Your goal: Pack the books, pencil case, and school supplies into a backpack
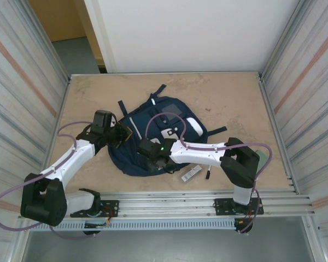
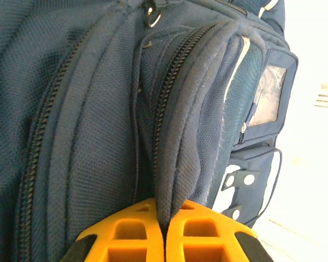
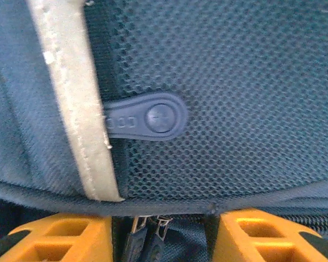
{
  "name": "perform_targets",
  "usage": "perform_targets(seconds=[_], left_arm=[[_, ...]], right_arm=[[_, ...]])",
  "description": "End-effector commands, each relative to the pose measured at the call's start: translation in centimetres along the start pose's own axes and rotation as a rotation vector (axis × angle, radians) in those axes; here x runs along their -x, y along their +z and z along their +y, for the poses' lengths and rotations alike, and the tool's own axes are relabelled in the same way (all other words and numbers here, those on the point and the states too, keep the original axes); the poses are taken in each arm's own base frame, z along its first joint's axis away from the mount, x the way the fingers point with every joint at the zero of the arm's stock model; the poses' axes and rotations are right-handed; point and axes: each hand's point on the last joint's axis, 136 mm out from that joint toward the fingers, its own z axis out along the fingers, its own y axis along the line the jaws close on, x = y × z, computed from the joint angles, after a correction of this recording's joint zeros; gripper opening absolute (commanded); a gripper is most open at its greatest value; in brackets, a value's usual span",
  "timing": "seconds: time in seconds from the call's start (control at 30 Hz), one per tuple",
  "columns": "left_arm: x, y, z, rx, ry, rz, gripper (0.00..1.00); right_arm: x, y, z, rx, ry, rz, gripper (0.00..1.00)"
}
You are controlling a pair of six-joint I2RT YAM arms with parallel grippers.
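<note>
The beige, stone-patterned table carries a large navy-blue fabric backpack with pale stripes and dark straps. It lies flat, under and between both sets of jaws.

The left gripper is at the backpack's left side. Its orange fingers are pressed together on a raised fold of the navy fabric, which rises straight out from between the fingertips, with a zip line running up the left side of it. Further along the bag from these jaws and to their right sits a small clear plastic window on a front pocket.

The right gripper is at the backpack's near edge. Its orange fingers stand partly apart, pressed up to a corded seam, and they clamp nothing that can be made out. Two dark metal zipper pulls hang side by side in the gap, left of its middle and clear of both fingers. Just beyond the jaws is navy mesh, with a worn pale fabric stripe above the left finger and a small rounded navy rubber tab jutting from beside it.

To the right of the right jaws, just off the backpack's near edge, lies a small flat white-and-black rectangular bar. A slim black pen lies just beyond it.
</note>
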Motion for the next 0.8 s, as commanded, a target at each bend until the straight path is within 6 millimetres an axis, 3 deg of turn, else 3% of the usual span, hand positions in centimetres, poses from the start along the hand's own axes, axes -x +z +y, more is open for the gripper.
perform_targets(seconds=[0.0, 0.2, 0.33, 0.4, 0.53, 0.77], left_arm=[[0.8, -1.1, -2.1, -0.053, 0.043, -0.026, 0.00], [0.9, -1.2, -2.1, -0.052, 0.043, -0.028, 0.00], [1.0, -1.2, -2.0, -0.047, 0.042, -0.030, 0.00], [0.9, -1.3, -2.1, -0.052, 0.041, -0.028, 0.00], [0.9, -1.3, -1.8, -0.046, 0.037, -0.030, 0.00], [0.8, -1.6, -1.5, -0.035, 0.040, -0.034, 0.00]], right_arm=[[1.9, -1.2, -3.3, -0.137, 0.079, -0.092, 0.42], [2.9, -1.9, -6.8, -0.135, 0.169, -0.094, 0.40], [2.8, -1.7, -7.0, -0.063, 0.162, -0.051, 0.12], [2.8, -1.6, -6.8, -0.029, 0.139, -0.039, 0.08], [2.7, -1.4, -6.0, 0.033, 0.069, -0.006, 0.07], [2.8, -1.8, -7.0, 0.092, 0.011, 0.029, 0.16]])
